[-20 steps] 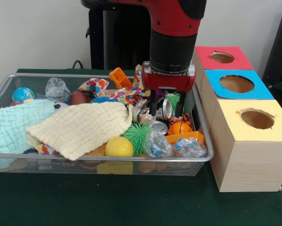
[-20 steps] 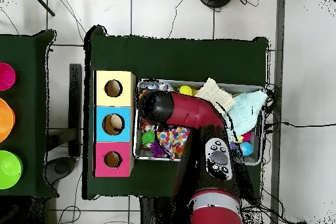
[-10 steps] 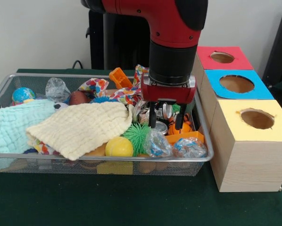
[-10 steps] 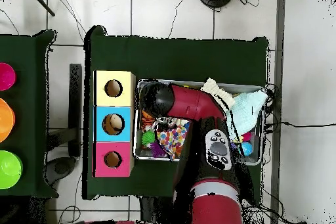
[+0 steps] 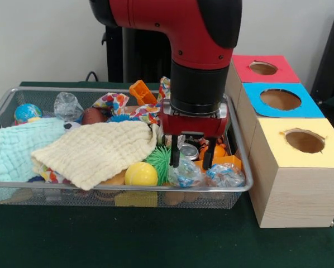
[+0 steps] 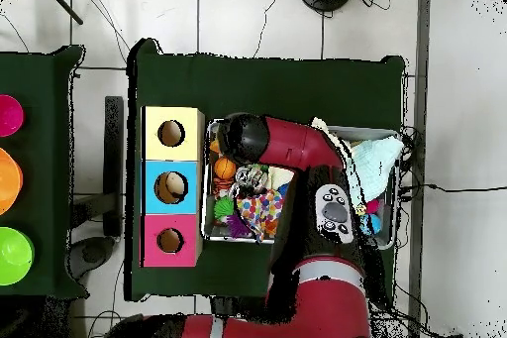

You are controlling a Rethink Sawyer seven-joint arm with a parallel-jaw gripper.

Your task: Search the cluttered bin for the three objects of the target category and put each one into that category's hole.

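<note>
Green-covered bench [image 5: 156,240] carries the wire-mesh bin [image 5: 128,188] beside the blue-faced hole [image 5: 280,99]. Parted and empty, the pincer [image 5: 190,161] hangs just above a plastic film wad [image 5: 185,172]; crowding by the spiky green ball [image 5: 160,159] risks a snagged neighbour or a slipping grasp.

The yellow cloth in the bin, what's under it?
Under the yellow cloth peeks a patterned fabric edge; the cloth overlaps the mint cloth. Anything deeper is hidden.

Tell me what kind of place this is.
Probably a robotics lab: a red arm works over a wire-mesh bin of mixed toys, beside wooden sorting boxes, with cables trailing across a tiled floor.
</note>
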